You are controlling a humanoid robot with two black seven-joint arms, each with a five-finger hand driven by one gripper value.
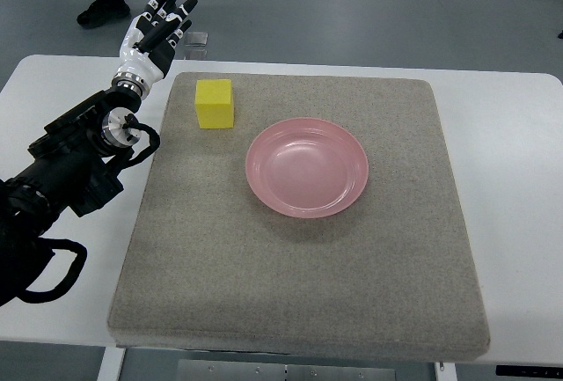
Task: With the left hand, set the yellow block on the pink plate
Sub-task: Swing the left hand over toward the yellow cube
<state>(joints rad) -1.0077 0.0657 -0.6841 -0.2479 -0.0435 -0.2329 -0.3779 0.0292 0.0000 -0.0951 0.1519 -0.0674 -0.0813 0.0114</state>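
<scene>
Sitting on the grey felt mat (299,267) near its far left corner: the small yellow cube block (215,104), flat on one face. Resting nearby, closer to the middle of the mat and not touching the block: the round pink plate (307,167), holding nothing.

Reaching in from the left edge of the white table (519,161): the black left arm with its white and black left hand (157,35). Hovering past the far left corner of the mat, near the block but apart from it. Fingers stretched out and held loosely together, gripping nothing. No right hand showing anywhere.

Standing beyond the far edge of the table: a person's dark shoes (104,10) and legs. Lying just past the hand on the table's far edge: a small clear thing (197,40), too hard to make out.

Probably handling like a light, stiff block, not slippery and not easy to break. Best taking hold by pinching two opposite flat sides, thumb on one and fingers on the other, around the middle. Still needing doing: grabbing, lifting, carrying over to the plate.
</scene>
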